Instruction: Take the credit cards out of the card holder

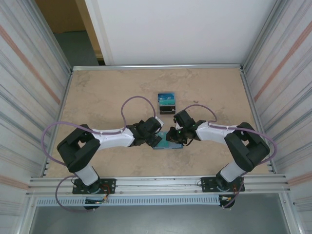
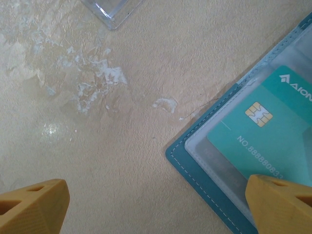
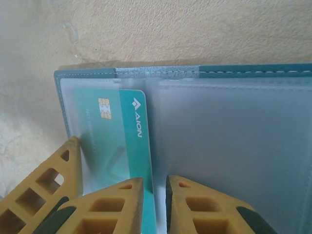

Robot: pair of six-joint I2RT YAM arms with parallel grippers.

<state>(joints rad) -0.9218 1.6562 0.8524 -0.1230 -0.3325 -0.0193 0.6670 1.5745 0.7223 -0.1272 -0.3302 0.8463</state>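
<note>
Left gripper (image 1: 158, 140) and right gripper (image 1: 171, 138) sit nose to nose over the card holder (image 1: 175, 146) from up top, with the little stand (image 1: 166, 103) just beyond it. Left wrist cam: my jaws are spread wide, gripping nothing. One fingertip (image 2: 280, 202) is over the holder's corner, and the credit card (image 2: 263, 131) is in its clear pocket. Right wrist cam: fingertips (image 3: 117, 207) nearly together, and the card's edge runs into the slim gap. Can't tell if it's actually pinched.
</note>
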